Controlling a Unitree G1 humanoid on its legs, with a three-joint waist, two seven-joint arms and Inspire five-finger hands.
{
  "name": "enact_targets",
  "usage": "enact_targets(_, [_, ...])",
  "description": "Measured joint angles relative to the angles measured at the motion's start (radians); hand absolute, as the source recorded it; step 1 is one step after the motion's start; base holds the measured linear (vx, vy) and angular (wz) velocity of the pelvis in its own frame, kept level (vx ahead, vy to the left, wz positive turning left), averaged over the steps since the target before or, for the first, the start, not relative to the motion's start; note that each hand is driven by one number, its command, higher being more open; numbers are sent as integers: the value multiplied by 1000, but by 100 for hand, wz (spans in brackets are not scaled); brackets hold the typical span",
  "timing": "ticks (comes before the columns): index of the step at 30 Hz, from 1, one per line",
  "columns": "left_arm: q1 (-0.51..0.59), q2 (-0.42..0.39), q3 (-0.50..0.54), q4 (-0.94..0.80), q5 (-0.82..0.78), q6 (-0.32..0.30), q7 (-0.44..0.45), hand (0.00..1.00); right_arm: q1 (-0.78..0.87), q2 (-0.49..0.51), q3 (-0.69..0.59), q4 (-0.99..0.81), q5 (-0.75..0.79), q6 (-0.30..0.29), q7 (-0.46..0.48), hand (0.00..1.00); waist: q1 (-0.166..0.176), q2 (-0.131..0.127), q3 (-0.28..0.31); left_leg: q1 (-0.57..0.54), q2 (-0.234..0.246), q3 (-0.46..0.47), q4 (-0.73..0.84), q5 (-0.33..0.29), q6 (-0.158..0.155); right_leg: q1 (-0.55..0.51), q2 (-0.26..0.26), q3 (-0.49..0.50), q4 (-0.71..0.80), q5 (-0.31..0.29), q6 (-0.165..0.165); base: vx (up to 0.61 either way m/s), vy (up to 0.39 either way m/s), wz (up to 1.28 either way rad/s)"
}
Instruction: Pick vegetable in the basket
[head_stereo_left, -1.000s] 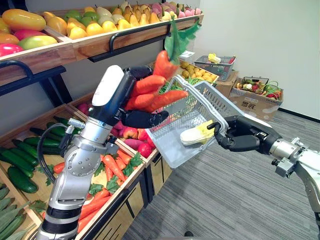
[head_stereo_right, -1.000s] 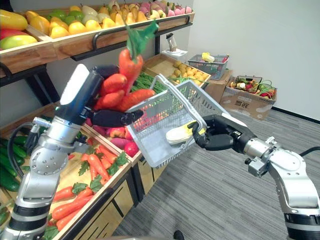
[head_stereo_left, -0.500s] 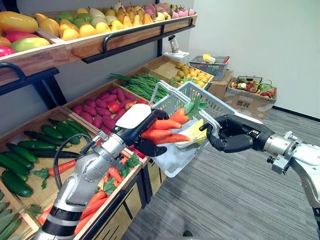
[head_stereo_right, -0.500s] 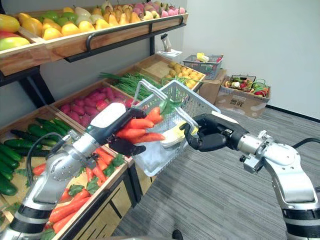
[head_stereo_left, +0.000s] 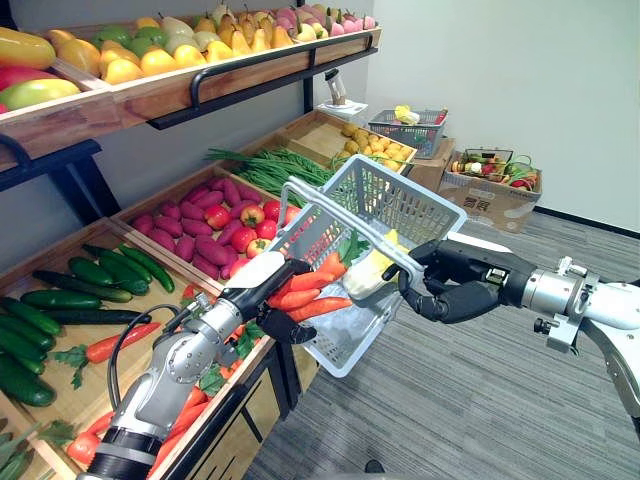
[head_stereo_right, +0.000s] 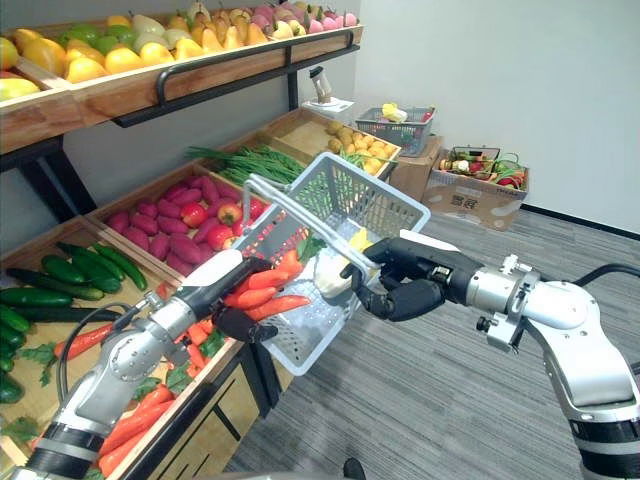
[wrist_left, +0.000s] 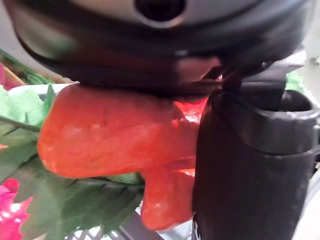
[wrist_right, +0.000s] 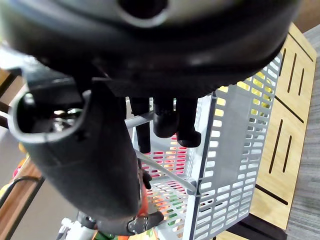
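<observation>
My left hand (head_stereo_left: 262, 285) is shut on a bunch of orange carrots (head_stereo_left: 305, 297) with green leaves, and up close its thumb (wrist_left: 250, 165) presses against a carrot (wrist_left: 110, 130). The bunch lies inside the tilted grey plastic basket (head_stereo_left: 420, 195), beside a pale yellow Chinese cabbage (head_stereo_left: 372, 275). My right hand (head_stereo_left: 460, 290) holds the basket up over the front of the produce stand. Its fingers (wrist_right: 167, 117) curl round the basket's handle bar, with the slotted basket wall (wrist_right: 225, 150) behind them.
The stand at left holds cucumbers (head_stereo_left: 110, 270), sweet potatoes (head_stereo_left: 210, 215), green beans (head_stereo_left: 270, 165) and loose carrots (head_stereo_left: 120, 342), under a top shelf of fruit (head_stereo_left: 150, 55). A wire basket (head_stereo_left: 410, 130) and a cardboard box (head_stereo_left: 490, 185) stand at the back right. Grey carpet lies below.
My left hand has brought the carrot bunch down from above the basket into it. The basket in my right hand has sunk a little and tilted toward the stand.
</observation>
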Motion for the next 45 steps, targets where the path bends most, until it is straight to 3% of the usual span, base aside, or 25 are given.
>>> enact_targets(10, [-64, -9, -82, 172, 77, 27, 45, 0, -1, 0, 27, -97, 16, 11, 50, 0, -43, 4, -11, 10, 2, 52, -11, 2, -8, -21, 22, 47, 3, 13, -3, 11, 17, -16])
enact_targets(11, [-67, -9, -91, 205, 83, 31, 39, 100, -1, -2, 38, -104, 24, 11, 56, 0, -49, 8, -13, 15, 4, 57, -13, 3, -9, -21, 26, 51, 3, 15, -3, 21, 0, -12])
enact_targets(19, [-151, 13, -134, 216, 116, 84, -23, 100, -6, -3, 40, -119, 32, 17, 15, 0, -55, 18, -21, 28, 8, 85, -13, 9, -22, -18, 33, 54, -1, 11, -9, -18, 2, -9])
enact_targets(22, [-191, 52, -142, 123, 116, 110, -52, 100, -10, -6, 38, -119, 44, 30, -4, 0, -59, 28, -27, 32, 16, 87, -14, 12, -27, -14, 37, 46, 2, 15, -17, 0, 0, 0])
enact_targets(25, [-299, 125, -189, -74, 25, 155, -189, 100, -10, -6, 45, -118, 44, 30, -1, 0, -57, 28, -28, 35, 28, 71, -14, 14, -32, -2, 37, 25, 3, 17, -19, 18, 3, 17])
enact_targets(27, [-365, 190, -217, -251, -124, 198, -332, 100, -25, -7, 43, -111, 95, 34, -11, 0, -55, 38, -35, 36, 32, 64, -17, 16, -34, 3, 38, 12, 2, 13, -23, 13, 7, 13])
enact_targets(30, [-408, 212, -231, -350, -308, 252, -459, 100, -42, -4, 46, -105, 155, 44, -20, 0, -48, 51, -44, 45, 33, 46, -22, 20, -37, 14, 38, -9, -1, -1, -25, 3, 10, 15])
enact_targets(35, [-455, 309, -239, -411, -440, 376, -571, 100, -49, -2, 53, -105, 198, 59, -13, 0, -28, 50, -54, 46, 33, 43, -32, 25, -37, 19, 18, -106, -1, -6, -28, -35, 15, 5])
enact_targets(38, [-455, 325, -239, -428, -483, 444, -629, 100, -49, -2, 60, -105, 198, 69, -11, 0, -25, 44, -55, 40, 33, 34, -32, 24, -37, 19, 11, -125, -1, -6, -28, -26, 36, 8])
enact_targets(45, [-455, 344, -233, -443, -522, 486, -661, 100, -40, 1, 60, -102, 199, 82, -11, 0, -18, 36, -50, 34, 35, 20, -33, 25, -37, 18, 9, -145, 3, 2, -27, 5, 43, 6])
